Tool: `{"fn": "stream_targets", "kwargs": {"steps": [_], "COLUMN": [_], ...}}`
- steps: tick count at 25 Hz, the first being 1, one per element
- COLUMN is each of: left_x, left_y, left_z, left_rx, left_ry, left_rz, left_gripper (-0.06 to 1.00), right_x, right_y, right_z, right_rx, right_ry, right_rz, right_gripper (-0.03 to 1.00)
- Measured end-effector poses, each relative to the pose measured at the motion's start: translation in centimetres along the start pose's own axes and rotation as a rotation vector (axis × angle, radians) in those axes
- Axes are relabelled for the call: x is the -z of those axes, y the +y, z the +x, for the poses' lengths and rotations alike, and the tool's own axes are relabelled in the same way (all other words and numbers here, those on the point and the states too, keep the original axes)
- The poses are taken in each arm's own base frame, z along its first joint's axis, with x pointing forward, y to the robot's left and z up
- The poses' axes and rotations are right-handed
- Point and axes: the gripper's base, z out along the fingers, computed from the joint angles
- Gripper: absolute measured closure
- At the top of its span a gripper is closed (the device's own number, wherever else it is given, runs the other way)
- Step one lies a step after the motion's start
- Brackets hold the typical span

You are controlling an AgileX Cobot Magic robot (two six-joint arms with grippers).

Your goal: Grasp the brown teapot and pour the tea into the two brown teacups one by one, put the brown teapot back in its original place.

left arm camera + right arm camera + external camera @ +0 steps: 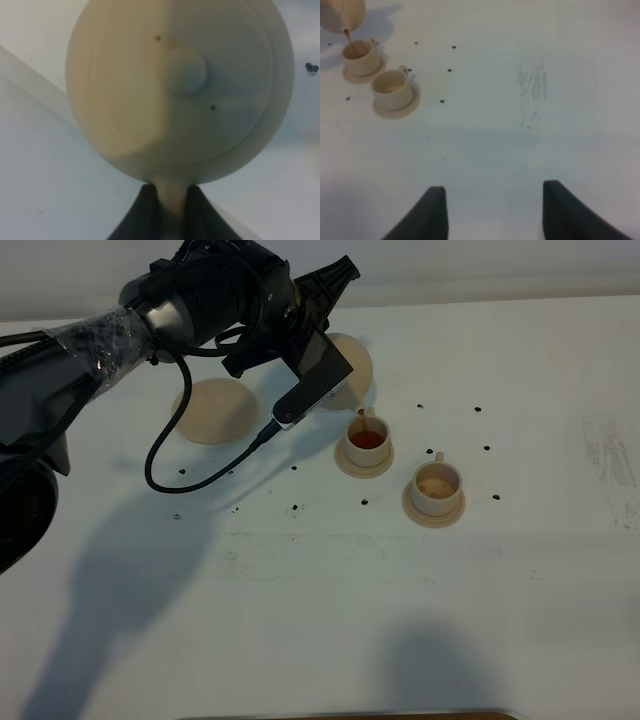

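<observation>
Counting gives 1 brown teapot (180,85), 2 brown teacups, the tea-filled cup (366,438) and the pale cup (437,483), each on a small saucer, plus 1 bare wide saucer (213,410). Pale beige, round and knob-lidded, the teapot hangs tilted above the table, its handle-to-spout axis slanting down to the tea-filled cup. The left gripper (169,205) pinches its handle; the right gripper (494,189) stands spread.

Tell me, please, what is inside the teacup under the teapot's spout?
The teacup holds reddish-brown tea, and a thin stream is falling in from the brown teapot. The tea covers the cup's bottom, which cannot be seen.
</observation>
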Motion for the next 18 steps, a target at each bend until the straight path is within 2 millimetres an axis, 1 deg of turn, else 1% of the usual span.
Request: {"fn": "stream_targets", "kwargs": {"steps": [18], "left_x": [0.02], "left_y": [0.27], "left_z": [-0.06], "left_rx": [-0.014], "left_ry": [0.010], "left_rz": [-0.021], "left_gripper": [0.86], "right_x": [0.00], "right_y": [0.00], "right_z": [0.00], "right_rx": [0.000], "right_ry": [0.000], "right_rz": [0.000], "right_gripper": [0.53]}}
